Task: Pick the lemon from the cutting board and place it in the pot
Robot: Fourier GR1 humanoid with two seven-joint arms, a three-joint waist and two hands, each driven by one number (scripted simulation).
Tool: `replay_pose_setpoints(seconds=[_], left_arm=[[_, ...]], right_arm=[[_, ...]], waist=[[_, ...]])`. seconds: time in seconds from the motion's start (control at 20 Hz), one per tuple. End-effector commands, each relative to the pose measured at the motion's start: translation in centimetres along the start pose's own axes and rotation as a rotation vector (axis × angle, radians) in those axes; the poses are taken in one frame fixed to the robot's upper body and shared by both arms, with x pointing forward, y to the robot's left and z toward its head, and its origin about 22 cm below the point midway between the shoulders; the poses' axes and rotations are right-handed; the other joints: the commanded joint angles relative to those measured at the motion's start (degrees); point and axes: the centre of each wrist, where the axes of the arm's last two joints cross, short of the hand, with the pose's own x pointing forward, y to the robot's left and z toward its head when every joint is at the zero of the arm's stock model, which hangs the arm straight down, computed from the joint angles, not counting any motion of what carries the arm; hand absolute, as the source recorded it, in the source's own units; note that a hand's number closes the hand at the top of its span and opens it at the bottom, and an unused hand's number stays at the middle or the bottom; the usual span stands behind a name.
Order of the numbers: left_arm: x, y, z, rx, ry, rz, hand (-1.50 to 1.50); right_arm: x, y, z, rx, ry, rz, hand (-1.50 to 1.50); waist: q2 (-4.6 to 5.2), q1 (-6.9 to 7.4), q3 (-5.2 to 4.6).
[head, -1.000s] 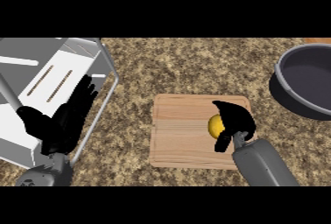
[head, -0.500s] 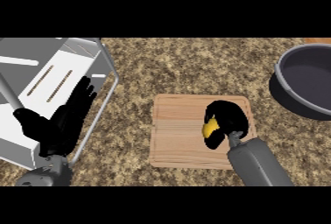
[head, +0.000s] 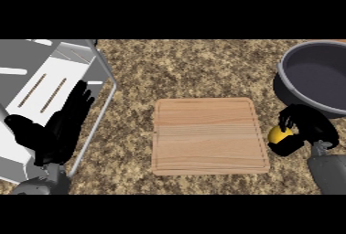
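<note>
A speckled brown granite counter (head: 196,68) carries a grey metal rack-like fixture (head: 47,87) at its left side.

Each grey forearm ends in a black robot hand: left robot hand (head: 51,137), right robot hand (head: 307,130).

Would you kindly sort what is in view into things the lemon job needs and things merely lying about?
Job:
lemon, held in the right hand
cutting board, now bare
pot

Lying about:
grey rack at left
left hand, open, resting over the rack
</note>
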Motion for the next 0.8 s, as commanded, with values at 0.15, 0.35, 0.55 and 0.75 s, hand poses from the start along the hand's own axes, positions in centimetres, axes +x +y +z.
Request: replay_pose_setpoints(seconds=[0.15,0.35,0.55,0.75], left_arm=[[-0.1,0.7,-0.1,0.015,-0.006,0.005,0.00],[0.7,0.0,-0.2,-0.009,-0.018,0.012,0.00],[-0.1,-1.8,-0.4,-0.030,-0.008,0.000,0.00],[0.3,-0.1,-0.8,-0.004,-0.008,0.008,0.00]], right_arm=[[-16.8,-11.5,4.2,-0.304,0.197,-0.025,1.50],[-22.6,-13.8,7.4,-0.440,0.153,-0.059,1.50],[-26.2,-16.2,10.4,-0.507,0.045,-0.103,1.50],[-24.5,-20.8,12.4,-0.636,-0.081,-0.069,1.50]], waist=[[0.34,-0.47,0.10],[0.21,1.16,0.04],[0.15,1.37,-0.03],[-0.02,1.25,-0.15]])
